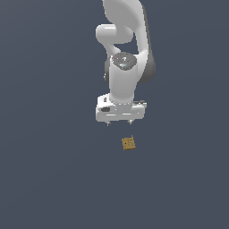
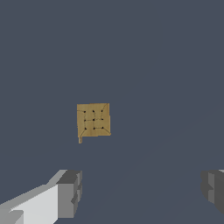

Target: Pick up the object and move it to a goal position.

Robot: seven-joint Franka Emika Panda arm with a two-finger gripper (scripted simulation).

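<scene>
Tan cube (image 1: pixel 129 143) lies on the grey floor (image 1: pixel 49 179), below my white gripper (image 1: pixel 119 122) and slightly toward the exterior view's right, not touching it; wrist view: my fingers (image 2: pixel 70 192) stand wide apart, empty; cube (image 2: pixel 93 120) sits clear of both, dark specks on its face.

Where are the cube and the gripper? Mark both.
cube (image 2: pixel 93 120), wrist view: centre of its speckled top face.
gripper (image 1: pixel 119 123), exterior view: midway between the two fingertips, open, above the cube.
</scene>
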